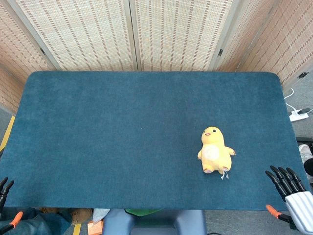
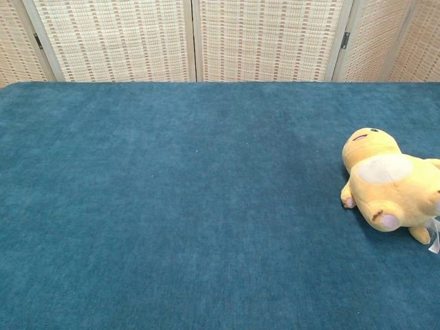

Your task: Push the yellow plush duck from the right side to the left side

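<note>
The yellow plush duck point(image 1: 215, 151) lies on its back on the blue table cover point(image 1: 122, 142), on the right half of it, belly up with its pale tummy patch showing and its head pointing toward the woven screen point(image 1: 176, 34) at the far edge. A small white tag sticks out by its feet. In the chest view the duck point(image 2: 388, 182) sits at the right border of the picture, feet toward the camera.

The right hand point(image 1: 293, 188) is near the duck — to its right and closer to the near edge of the cover, at the table's front right corner. Its dark fingers are stretched out and a little apart, holding nothing and not touching the duck.

The left hand point(image 1: 5, 188) is well apart from the duck, at the opposite front corner; only a few dark fingers and the orange-tipped thumb show, so I cannot tell how open it is

A white power strip point(image 1: 298, 115) lies on the floor beyond the cover's right edge
</note>
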Robot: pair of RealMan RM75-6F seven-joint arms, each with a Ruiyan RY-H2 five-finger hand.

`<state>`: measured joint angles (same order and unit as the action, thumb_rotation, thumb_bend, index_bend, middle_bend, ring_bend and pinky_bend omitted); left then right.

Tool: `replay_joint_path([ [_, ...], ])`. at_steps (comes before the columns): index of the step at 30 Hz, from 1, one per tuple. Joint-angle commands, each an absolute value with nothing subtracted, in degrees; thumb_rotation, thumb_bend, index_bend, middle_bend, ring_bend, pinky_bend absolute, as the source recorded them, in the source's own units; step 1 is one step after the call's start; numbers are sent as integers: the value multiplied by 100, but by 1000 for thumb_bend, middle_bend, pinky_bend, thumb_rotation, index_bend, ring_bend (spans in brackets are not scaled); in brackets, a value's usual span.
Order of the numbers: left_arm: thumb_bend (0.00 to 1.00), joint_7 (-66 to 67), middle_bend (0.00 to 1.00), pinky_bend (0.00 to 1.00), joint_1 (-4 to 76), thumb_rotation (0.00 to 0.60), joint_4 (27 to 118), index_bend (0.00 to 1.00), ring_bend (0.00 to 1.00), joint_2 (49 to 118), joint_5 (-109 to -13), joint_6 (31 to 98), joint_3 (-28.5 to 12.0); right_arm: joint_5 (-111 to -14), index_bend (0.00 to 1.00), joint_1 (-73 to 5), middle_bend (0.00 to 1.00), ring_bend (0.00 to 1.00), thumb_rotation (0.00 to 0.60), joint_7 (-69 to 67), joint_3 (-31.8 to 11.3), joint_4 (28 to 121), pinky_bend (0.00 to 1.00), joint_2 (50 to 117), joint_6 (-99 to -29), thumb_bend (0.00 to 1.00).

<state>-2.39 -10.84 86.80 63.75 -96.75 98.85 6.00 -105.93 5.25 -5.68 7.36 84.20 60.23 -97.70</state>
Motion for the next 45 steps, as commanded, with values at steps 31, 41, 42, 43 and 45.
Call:
replay_joint_path([
  [31,272,-166,0,110,-590,600,8888,0,0,6278,-8526,8746,178,-8226,517,-2323,641,577,600,1505,-746,7632,803,8560,-5723,449],
  [41,272,-207,0,111,-515,600,8887,0,0,6272,-8360,8581,127,-10072,751,-2858,816,738,600,79,-547,7109,933,9290,-7292,608],
  [42,272,-221,0,111,-512,600,8887,0,0,6267,-8359,8574,128,-10152,751,-2945,814,734,600,77,-561,7116,933,9382,-7317,608],
  [43,272,-241,0,111,-508,600,8892,0,0,6261,-8356,8566,128,-10214,751,-3040,810,726,600,92,-580,7117,930,9487,-7317,607],
  [45,273,-275,0,111,-502,600,8894,0,0,6255,-8349,8557,126,-10286,751,-3272,792,704,600,175,-625,7093,903,9768,-7198,598],
])
